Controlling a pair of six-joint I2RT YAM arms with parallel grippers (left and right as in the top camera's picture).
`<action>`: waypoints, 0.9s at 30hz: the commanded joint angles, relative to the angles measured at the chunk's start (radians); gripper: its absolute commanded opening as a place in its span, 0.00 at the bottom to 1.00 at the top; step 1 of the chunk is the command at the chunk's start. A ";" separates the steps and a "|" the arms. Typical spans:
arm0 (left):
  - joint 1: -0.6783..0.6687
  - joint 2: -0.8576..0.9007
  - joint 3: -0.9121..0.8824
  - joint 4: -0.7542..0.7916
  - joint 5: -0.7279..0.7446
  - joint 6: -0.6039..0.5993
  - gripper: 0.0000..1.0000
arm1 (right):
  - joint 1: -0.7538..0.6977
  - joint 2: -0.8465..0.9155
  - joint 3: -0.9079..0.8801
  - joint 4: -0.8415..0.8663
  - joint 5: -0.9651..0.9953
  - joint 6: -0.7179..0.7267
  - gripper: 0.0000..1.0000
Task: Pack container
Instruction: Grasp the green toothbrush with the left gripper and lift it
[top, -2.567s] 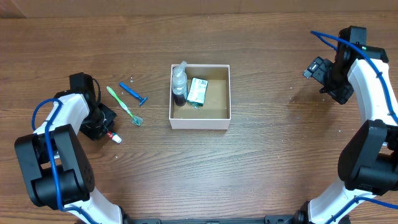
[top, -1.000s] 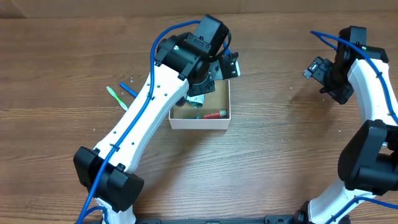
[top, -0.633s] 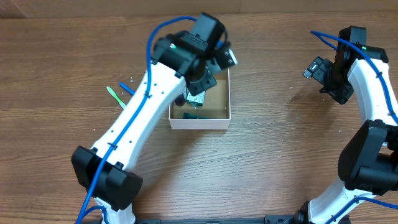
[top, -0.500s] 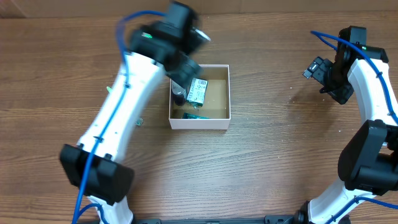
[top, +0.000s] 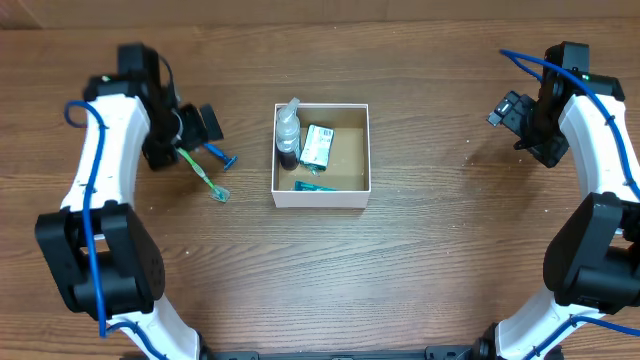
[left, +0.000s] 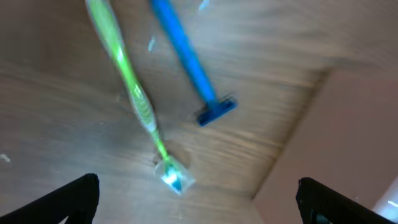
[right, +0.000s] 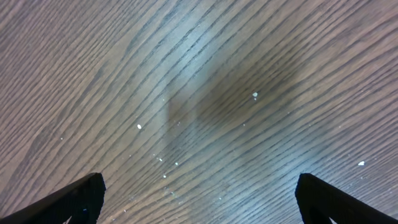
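The container (top: 322, 199) is a shallow square box with white walls and a brown floor at the table's middle. Inside it stand a small bottle (top: 288, 128) and a green-and-white packet (top: 318, 145), and a teal item (top: 316, 186) lies by the near wall. My left gripper (top: 208, 125) is open and empty, hanging left of the box above a green toothbrush (top: 200, 170) and a blue razor (top: 219, 153). The left wrist view is blurred and shows the toothbrush (left: 132, 93) and razor (left: 185, 55) below my left gripper (left: 199, 202). My right gripper (top: 508, 110) hangs open over bare wood.
The right wrist view shows only wood grain with pale specks under my right gripper (right: 199, 199). A blurred pale zone (left: 348, 112) fills the right of the left wrist view. Both arm bases stand at the table's near corners.
My left arm swung from over the container back to the left and its jaws opened. The red-capped tube that lay on the table earlier is gone from there. The right arm has not moved.
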 joint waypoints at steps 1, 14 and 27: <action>0.000 0.003 -0.146 0.098 -0.061 -0.167 1.00 | 0.002 -0.001 0.023 0.004 0.009 0.000 1.00; 0.000 0.004 -0.363 0.442 -0.172 -0.238 0.91 | 0.002 -0.001 0.023 0.004 0.009 0.000 1.00; 0.000 0.011 -0.364 0.421 -0.213 -0.237 0.64 | 0.002 -0.001 0.023 0.004 0.009 0.000 1.00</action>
